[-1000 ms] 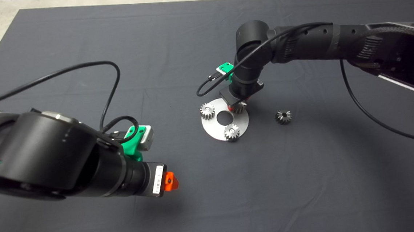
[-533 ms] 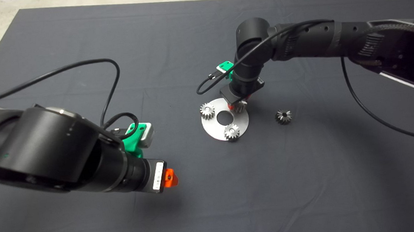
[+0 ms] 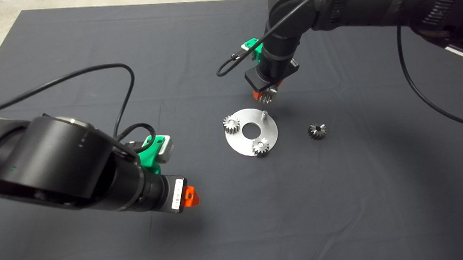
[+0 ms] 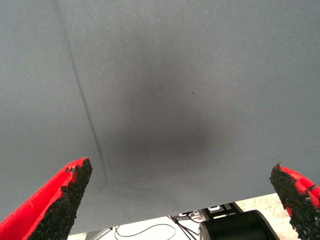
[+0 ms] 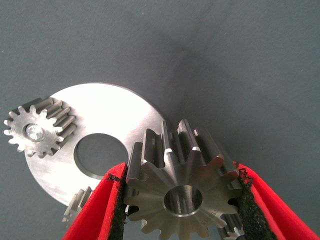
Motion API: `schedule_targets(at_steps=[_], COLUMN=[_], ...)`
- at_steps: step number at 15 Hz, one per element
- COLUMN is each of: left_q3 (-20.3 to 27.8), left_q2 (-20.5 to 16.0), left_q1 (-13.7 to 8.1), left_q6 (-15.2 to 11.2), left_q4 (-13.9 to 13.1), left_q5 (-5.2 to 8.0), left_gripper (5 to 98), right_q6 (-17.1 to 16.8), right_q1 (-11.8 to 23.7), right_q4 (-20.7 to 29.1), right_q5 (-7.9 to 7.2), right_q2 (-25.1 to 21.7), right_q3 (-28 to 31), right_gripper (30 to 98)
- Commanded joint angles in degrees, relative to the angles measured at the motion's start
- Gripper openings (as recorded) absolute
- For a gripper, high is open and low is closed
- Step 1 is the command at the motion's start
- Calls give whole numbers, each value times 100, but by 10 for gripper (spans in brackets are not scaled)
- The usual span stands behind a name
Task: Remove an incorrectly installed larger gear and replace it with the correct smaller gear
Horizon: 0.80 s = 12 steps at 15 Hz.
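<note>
Above table centre, toward far edge: right gripper (image 3: 267,97) clamped on larger gear (image 5: 182,187), lifted clear of round steel plate (image 3: 238,143). Bare pin (image 3: 264,113) stands free on plate; two small bright gears (image 3: 231,124) seated on other pins. Smaller gear (image 3: 317,131) lies on mat just right of plate. Left gripper (image 3: 189,197) hovers near left side, spread wide, empty. Step in hand: removal of wrong gear, judged nearly done. Next: set it down away from plate, release, then fetch smaller gear, align bore over pin.
</note>
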Motion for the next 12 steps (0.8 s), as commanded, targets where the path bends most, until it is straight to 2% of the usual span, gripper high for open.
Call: schedule_targets(at_steps=[1,6,12], left_q3=[3,3,-15], left_q2=[28,37,116], left_q1=[-33,-33,-33], left_q6=[9,9,9], left_q4=[71,71,71], left_q5=[81,81,81], left_gripper=[921,921,921], right_q6=[31,-39,-99], right_q1=[314,-63,-229], right_q4=[245,210,-54], right_q5=[-703,-712,-712], right_q2=[-112,-635,-1334], right_q3=[54,183,306], right_gripper=[481,478,478])
